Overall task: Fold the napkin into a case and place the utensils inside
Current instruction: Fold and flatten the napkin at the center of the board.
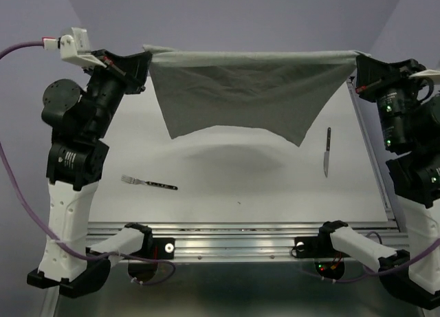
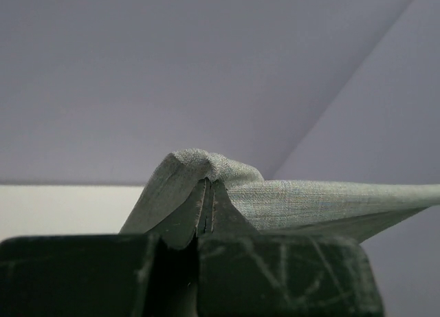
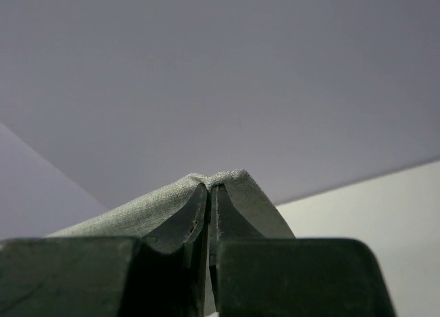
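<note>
Your left gripper [image 2: 206, 197] is pressed together. In its wrist view the two dark fingers meet on a bunched corner of the plain mid-grey, roughly square cloth napkin [image 1: 240, 90]. The cloth puffs up just past the tips and runs off taut to the right. Your right gripper [image 3: 210, 193] is likewise pinched tight, on the opposite top corner. There the cloth wraps over both fingertips and trails off to the left. Neither gripper touches anything else.

Count, from the near edge of the flat white table [image 1: 261, 193] outward:
- Utensils: two. One slim metal fork [image 1: 148, 183], dark handle and silver tines, lies flat at the near left with its tines pointing left. One slim metal knife [image 1: 327, 152], dark handle and silver blade, lies farther back on the right, blade tip toward you. The two are well apart, and neither touches the cloth.
- Napkin: one. It hangs in the air between your two grippers over the far part of the table. The top edge is stretched straight and the lower edge sags in an arc above the surface. Its lower right corner drops lowest, near the knife handle. It is not yet folded into a case.
</note>
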Controlling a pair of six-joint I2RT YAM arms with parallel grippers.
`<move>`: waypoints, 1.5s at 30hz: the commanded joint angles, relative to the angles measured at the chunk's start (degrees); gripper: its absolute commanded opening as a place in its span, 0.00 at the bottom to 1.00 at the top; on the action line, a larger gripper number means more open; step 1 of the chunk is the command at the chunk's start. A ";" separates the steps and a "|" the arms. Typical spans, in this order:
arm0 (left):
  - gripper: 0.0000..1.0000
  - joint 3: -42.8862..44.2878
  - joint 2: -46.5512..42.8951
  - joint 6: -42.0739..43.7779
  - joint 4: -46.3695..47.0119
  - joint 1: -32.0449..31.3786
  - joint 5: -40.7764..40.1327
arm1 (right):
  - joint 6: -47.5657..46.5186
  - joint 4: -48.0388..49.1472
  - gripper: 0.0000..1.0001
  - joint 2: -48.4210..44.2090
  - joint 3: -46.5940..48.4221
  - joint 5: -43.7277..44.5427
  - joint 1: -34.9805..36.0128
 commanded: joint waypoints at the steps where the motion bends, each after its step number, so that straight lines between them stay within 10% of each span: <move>1: 0.00 -1.05 -5.87 1.66 6.83 0.23 2.92 | -0.30 1.88 0.01 -4.79 2.44 -0.69 0.20; 19: 0.00 -14.83 -5.44 1.04 3.92 0.23 -0.33 | -0.99 -1.99 0.01 -5.87 -11.96 13.35 0.20; 30: 0.00 -23.73 16.59 0.78 12.44 0.23 -0.42 | -6.01 11.53 0.01 17.74 -22.61 14.35 -3.75; 45: 0.00 -1.95 48.26 0.43 8.85 3.30 1.24 | -6.27 21.92 0.01 53.01 -3.48 -1.03 -13.24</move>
